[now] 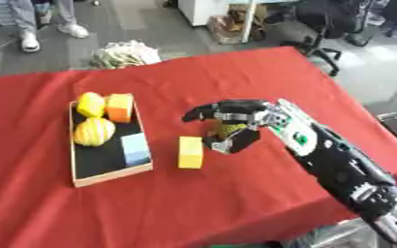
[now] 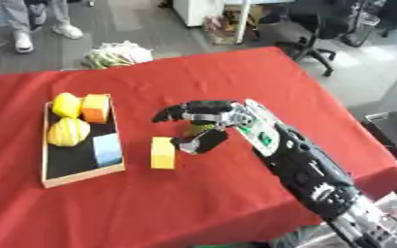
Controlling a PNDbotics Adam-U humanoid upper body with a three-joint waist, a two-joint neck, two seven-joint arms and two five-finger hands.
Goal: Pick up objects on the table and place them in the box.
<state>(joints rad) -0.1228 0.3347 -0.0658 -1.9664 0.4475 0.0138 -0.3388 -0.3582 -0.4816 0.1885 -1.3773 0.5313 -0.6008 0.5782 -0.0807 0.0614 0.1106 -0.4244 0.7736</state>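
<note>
With our right hand (image 1: 236,127) open beside a small olive object (image 1: 228,129), we leave the yellow block (image 1: 190,152) at eight o'clock for the box (image 1: 111,175).

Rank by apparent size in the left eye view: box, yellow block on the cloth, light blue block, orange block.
1. box, clearly largest.
2. yellow block and light blue block: look about alike, not ranked.
3. orange block: looks slightly smaller, but it lies farther from the camera, so unsure.

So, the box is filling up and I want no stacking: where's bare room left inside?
The box is crowded at its far end with two yellow pieces and the orange block. Its near half is bare black floor, beside and below the light blue block.
</note>
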